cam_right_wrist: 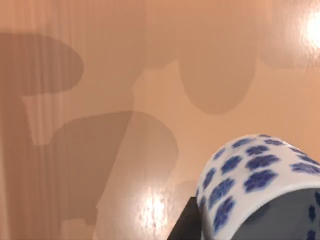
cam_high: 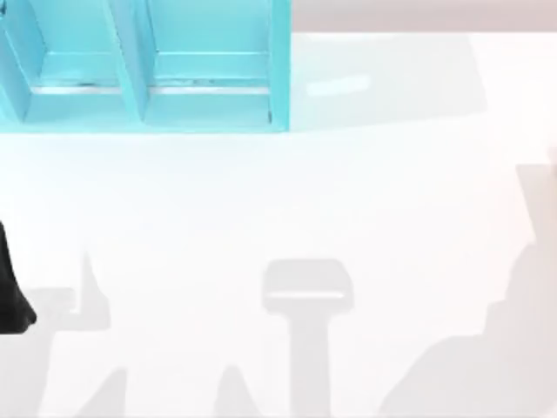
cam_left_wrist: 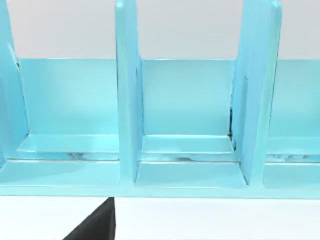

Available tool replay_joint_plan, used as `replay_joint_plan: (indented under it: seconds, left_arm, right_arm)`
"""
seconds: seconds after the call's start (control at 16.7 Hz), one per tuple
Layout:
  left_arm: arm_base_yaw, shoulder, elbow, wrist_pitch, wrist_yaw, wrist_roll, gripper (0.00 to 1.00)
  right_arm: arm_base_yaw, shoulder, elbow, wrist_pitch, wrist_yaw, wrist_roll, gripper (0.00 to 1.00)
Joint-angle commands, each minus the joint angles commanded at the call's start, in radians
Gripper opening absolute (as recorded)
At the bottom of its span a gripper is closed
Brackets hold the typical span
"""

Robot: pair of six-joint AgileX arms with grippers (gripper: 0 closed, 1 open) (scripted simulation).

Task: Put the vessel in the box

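The vessel (cam_right_wrist: 250,170), white with dark blue flower-like dots, lies tilted close under the right wrist camera, its round mouth facing the lens. My right gripper (cam_right_wrist: 240,227) is shut on it, and one dark finger (cam_right_wrist: 186,226) presses its side. Below it lies a glossy tan surface with soft shadows. The box (cam_high: 130,52) is a light blue open case with upright dividers at the table's far left. My left gripper (cam_high: 12,296) is a dark shape at the table's left edge, facing the box's compartments (cam_left_wrist: 127,100).
The white table (cam_high: 287,200) stretches from the box to the right side and bears only grey shadows of the arms. A pale wall strip runs behind the box at the far edge.
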Motion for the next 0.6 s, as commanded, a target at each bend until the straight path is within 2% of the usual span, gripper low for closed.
replay_joint_plan:
  seconds: [0.3,0.6]
  left_arm:
    - [0.000,0.000,0.000,0.000,0.000,0.000,1.00]
    - [0.000,0.000,0.000,0.000,0.000,0.000,1.00]
  right_arm:
    - [0.000,0.000,0.000,0.000,0.000,0.000,0.98]
    - [0.000,0.000,0.000,0.000,0.000,0.000,1.00]
